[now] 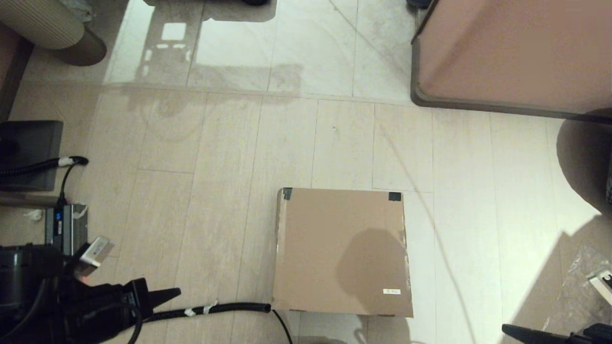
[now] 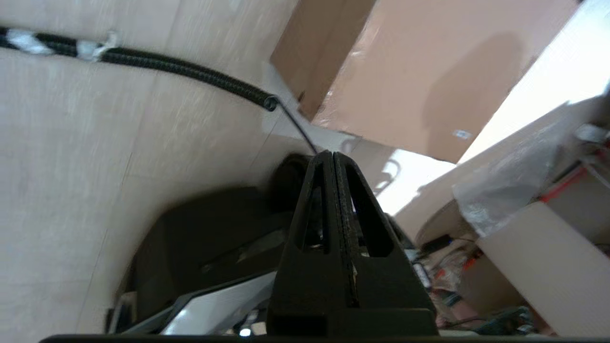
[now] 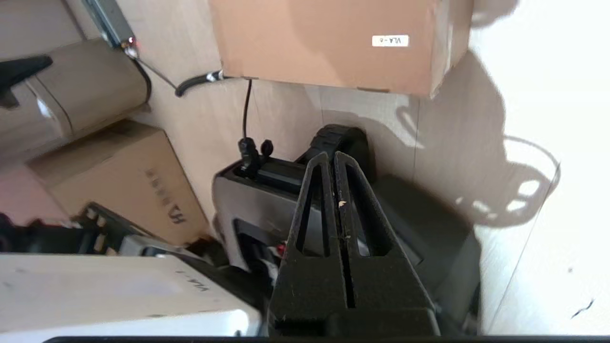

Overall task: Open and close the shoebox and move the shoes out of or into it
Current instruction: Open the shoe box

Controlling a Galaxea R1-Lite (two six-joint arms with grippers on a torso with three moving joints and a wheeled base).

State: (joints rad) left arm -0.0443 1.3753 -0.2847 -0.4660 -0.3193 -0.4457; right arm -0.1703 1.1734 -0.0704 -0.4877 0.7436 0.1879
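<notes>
The brown cardboard shoebox (image 1: 342,251) lies on the floor with its lid down, dark tape on its two far corners and a small white label (image 1: 392,291) near its front right corner. It also shows in the left wrist view (image 2: 410,81) and the right wrist view (image 3: 333,38). The shoes are out of sight. My left gripper (image 1: 174,291) is high at the front left, well left of the box, shut on nothing (image 2: 332,155). My right gripper (image 1: 509,328) sits at the bottom right edge, shut and empty (image 3: 329,156).
A black corrugated hose (image 1: 215,309) lies on the floor up to the box's front left corner. A large pinkish-brown block with a dark rim (image 1: 516,52) stands at the back right. A dark device (image 1: 28,153) and cables sit at the left; clear plastic wrap (image 1: 583,282) at the right.
</notes>
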